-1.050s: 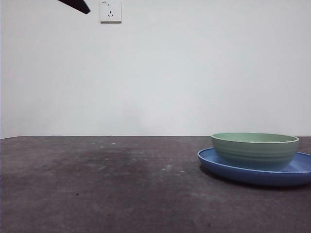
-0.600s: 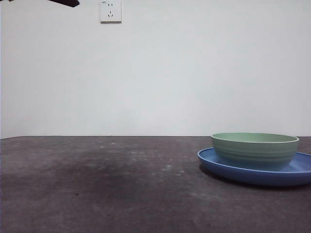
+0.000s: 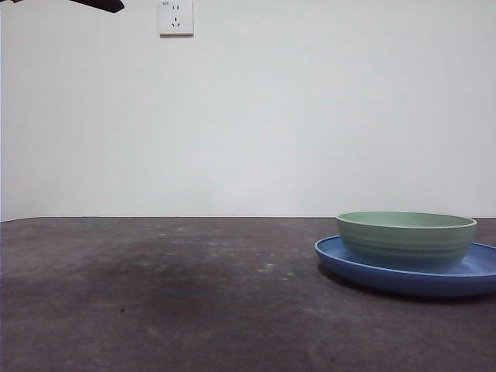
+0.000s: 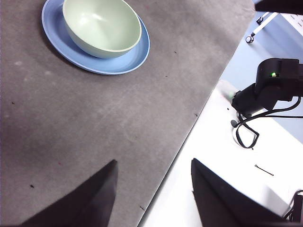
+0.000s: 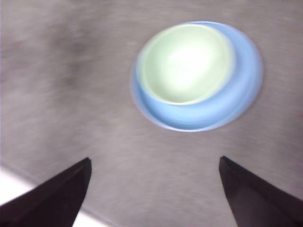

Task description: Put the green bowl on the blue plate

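The green bowl point(image 3: 407, 239) sits upright in the blue plate point(image 3: 387, 279) at the right of the dark table. Both also show in the left wrist view, bowl point(image 4: 102, 26) and plate point(image 4: 128, 61), and in the blurred right wrist view, bowl point(image 5: 189, 61) and plate point(image 5: 213, 111). My left gripper point(image 4: 153, 163) is open and empty, high above the table's edge and far from the bowl. My right gripper point(image 5: 155, 159) is open and empty, high above the table, apart from the bowl. One black arm tip point(image 3: 101, 5) shows at the top left of the front view.
A white wall socket point(image 3: 176, 17) is on the back wall. In the left wrist view, the table's edge meets a white surface with a black device point(image 4: 272, 87) and cables.
The black arm tip at the top left of the front view has risen and drawn back toward the corner. The bowl and plate have not moved.
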